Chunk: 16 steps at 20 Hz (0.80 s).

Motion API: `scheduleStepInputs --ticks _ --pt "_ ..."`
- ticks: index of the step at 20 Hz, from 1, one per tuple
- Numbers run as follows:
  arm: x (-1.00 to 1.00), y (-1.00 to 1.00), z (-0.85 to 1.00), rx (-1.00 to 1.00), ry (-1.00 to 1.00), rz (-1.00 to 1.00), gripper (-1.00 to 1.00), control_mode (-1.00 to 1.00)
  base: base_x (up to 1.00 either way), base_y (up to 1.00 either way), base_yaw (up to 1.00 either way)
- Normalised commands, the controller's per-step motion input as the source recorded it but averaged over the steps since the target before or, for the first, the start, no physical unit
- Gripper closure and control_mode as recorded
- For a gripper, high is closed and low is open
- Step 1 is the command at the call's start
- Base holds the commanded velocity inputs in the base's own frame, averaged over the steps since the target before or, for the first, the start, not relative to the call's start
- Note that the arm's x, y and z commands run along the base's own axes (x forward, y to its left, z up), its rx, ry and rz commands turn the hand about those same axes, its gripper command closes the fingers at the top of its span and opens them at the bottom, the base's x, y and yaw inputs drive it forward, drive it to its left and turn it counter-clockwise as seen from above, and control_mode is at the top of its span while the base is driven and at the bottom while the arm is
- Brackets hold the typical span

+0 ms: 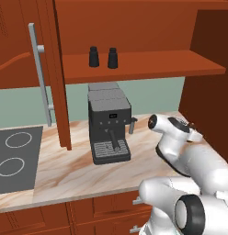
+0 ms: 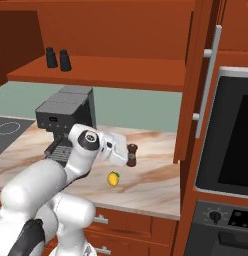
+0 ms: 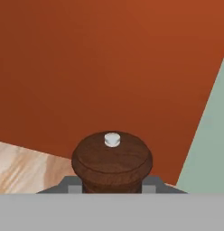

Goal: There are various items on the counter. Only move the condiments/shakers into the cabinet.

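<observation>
1. Your fingers (image 3: 112,186) are closed tight on the brown mill (image 2: 131,154); in the hand view its round wooden cap with the small pale knob sits squarely between the two grey tips.
2. In the right base view you can see the mill upright at the end of the hand, above the marbled surface (image 2: 151,185) and near the red-brown panel at the right. Whether its base touches the stone I cannot tell.
3. The two black shakers (image 1: 103,57) stand side by side on the cabinet shelf (image 1: 148,64), toward its left end, close together but apart.
4. The lemon (image 2: 113,178) lies on the surface just in front of your forearm, below and left of the mill.
5. The coffee machine (image 1: 109,128) sits on the surface under the shelf, left of your arm.
6. The cabinet door (image 1: 51,73) stands open, edge-on, with its grey bar handle (image 1: 39,73) facing left; the stovetop (image 1: 14,158) is at the far left.
</observation>
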Motion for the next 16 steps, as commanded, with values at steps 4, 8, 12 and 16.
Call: scheduleStepInputs --ticks 4,8,12,16 --pt "-0.44 0.3 1.0 0.0 0.17 0.24 1.0 -1.0 0.0 0.0 0.0" --pt "-0.45 0.21 1.0 -0.01 0.25 0.22 1.0 -1.0 0.0 0.0 0.0" --pt "-0.44 0.35 1.0 -0.02 0.31 0.25 1.0 -1.0 0.0 0.0 0.0" --pt "-0.39 0.56 1.0 0.0 0.28 0.31 1.0 -1.0 0.0 0.0 0.0"
